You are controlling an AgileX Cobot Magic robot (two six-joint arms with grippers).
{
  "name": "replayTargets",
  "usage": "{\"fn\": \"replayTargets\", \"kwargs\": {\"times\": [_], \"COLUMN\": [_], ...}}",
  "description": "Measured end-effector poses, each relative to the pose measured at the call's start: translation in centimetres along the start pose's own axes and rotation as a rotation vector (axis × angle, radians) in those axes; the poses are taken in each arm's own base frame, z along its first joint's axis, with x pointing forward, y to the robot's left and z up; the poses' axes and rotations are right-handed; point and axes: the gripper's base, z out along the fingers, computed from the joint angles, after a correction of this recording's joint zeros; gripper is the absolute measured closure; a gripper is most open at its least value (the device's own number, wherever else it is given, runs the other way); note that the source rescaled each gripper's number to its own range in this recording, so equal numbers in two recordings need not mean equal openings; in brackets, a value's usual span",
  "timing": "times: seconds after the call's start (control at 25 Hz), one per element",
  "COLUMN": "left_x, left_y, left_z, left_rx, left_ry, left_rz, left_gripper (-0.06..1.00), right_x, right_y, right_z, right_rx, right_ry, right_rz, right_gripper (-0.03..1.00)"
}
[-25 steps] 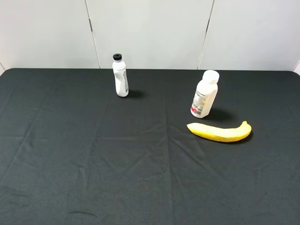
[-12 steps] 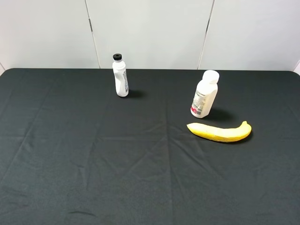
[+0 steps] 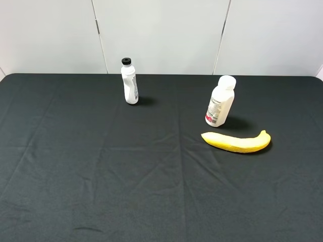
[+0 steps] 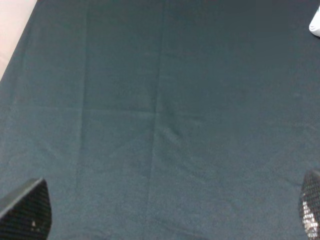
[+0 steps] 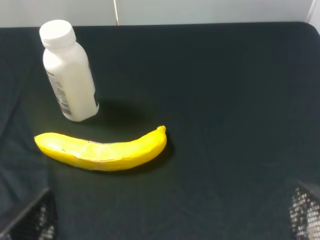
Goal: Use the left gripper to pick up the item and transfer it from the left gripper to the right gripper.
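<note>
My left hand [image 4: 165,220] hung open above bare black desk [image 3: 101,166], fingertips wide apart. A slim black-capped bottle [image 3: 129,81] stood far back; rightward, a white-capped bottle [image 3: 220,101] stood just behind the banana [image 3: 236,141], which lay flat. My right hand [image 5: 170,220] hovered open near it.

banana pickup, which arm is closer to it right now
Right. The banana lies in the right wrist view beyond the open right gripper fingers; the left gripper, also open, sees only black cloth.
</note>
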Motion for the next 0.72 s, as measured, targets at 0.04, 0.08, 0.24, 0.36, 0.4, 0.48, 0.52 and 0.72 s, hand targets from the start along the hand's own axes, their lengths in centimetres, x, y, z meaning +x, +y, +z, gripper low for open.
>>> {"fn": "replayTargets", "kwargs": {"times": [0.04, 0.08, 0.24, 0.36, 0.4, 0.48, 0.52, 0.72], "left_x": [0.0, 0.0, 0.0, 0.0, 0.0, 0.0, 0.0, 0.0], "left_y": [0.0, 0.0, 0.0, 0.0, 0.0, 0.0, 0.0, 0.0], "left_z": [0.0, 0.0, 0.0, 0.0, 0.0, 0.0, 0.0, 0.0], "left_rx": [0.0, 0.0, 0.0, 0.0, 0.0, 0.0, 0.0, 0.0], "left_ry": [0.0, 0.0, 0.0, 0.0, 0.0, 0.0, 0.0, 0.0], "left_rz": [0.0, 0.0, 0.0, 0.0, 0.0, 0.0, 0.0, 0.0], "left_gripper": [-0.05, -0.05, -0.05, -0.05, -0.05, -0.05, -0.05, -0.05], "right_x": [0.0, 0.0, 0.0, 0.0, 0.0, 0.0, 0.0, 0.0], "right_y": [0.0, 0.0, 0.0, 0.0, 0.0, 0.0, 0.0, 0.0], "right_z": [0.0, 0.0, 0.0, 0.0, 0.0, 0.0, 0.0, 0.0], "right_rx": [0.0, 0.0, 0.0, 0.0, 0.0, 0.0, 0.0, 0.0], "right_ry": [0.0, 0.0, 0.0, 0.0, 0.0, 0.0, 0.0, 0.0], "right_rz": [0.0, 0.0, 0.0, 0.0, 0.0, 0.0, 0.0, 0.0], "right_gripper": [-0.03, -0.03, -0.03, -0.03, -0.03, -0.03, -0.03, -0.03]}}
